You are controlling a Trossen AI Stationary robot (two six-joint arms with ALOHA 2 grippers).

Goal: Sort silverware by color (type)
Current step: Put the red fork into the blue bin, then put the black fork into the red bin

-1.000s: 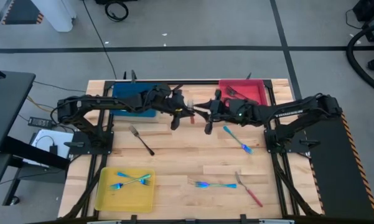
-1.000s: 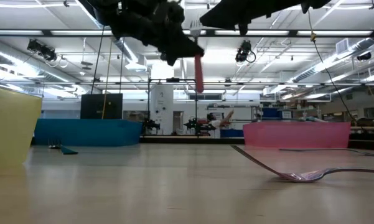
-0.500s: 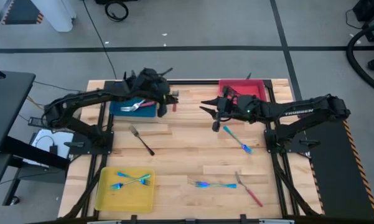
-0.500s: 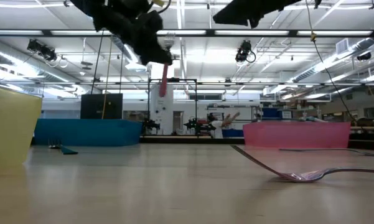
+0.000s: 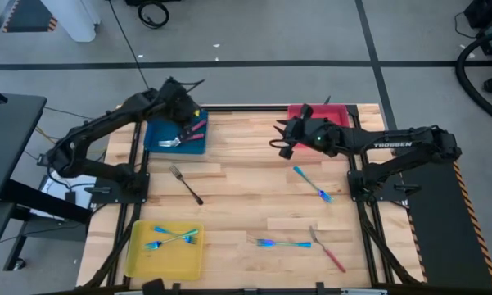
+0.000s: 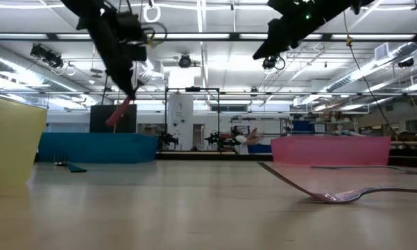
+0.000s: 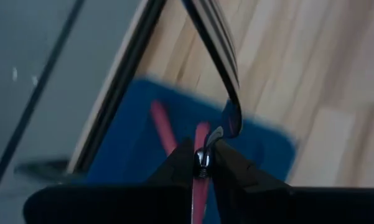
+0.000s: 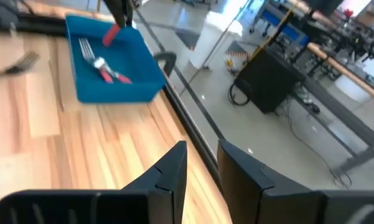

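My left gripper (image 5: 190,119) hangs over the blue tray (image 5: 160,131) at the table's far left, shut on a red-handled utensil (image 5: 199,127). The handle slants down below the fingers in the low view (image 6: 118,112). A fork (image 5: 170,141) and red-handled pieces (image 8: 106,68) lie in that tray. My right gripper (image 5: 277,135) is open and holds nothing, raised beside the red tray (image 5: 327,123). On the wood lie a grey fork (image 5: 186,184), a blue-cyan fork (image 5: 313,183), another blue-cyan piece (image 5: 282,243) and a red-handled fork (image 5: 327,250). My left gripper pinches the red-handled utensil between its two fingertips at the shiny metal part (image 7: 202,155) just behind the red handle (image 7: 201,134). The fingers come from above, slanting down. The utensil is lifted clear over the blue tray, its handle pointing down past the fingertips.
A yellow tray (image 5: 139,262) at the near left holds blue-cyan forks (image 5: 172,239). The table's dark frame rail (image 5: 246,106) runs along the far edge. Bare wood lies in the middle between the arms. Cables and floor lie beyond the table.
My left gripper has carried the red-handled utensil from the table's far middle, close to the right gripper, toward the left edge and over the blue tray. The handle, hanging straight before, now slants. My right gripper has drawn back toward the red tray.
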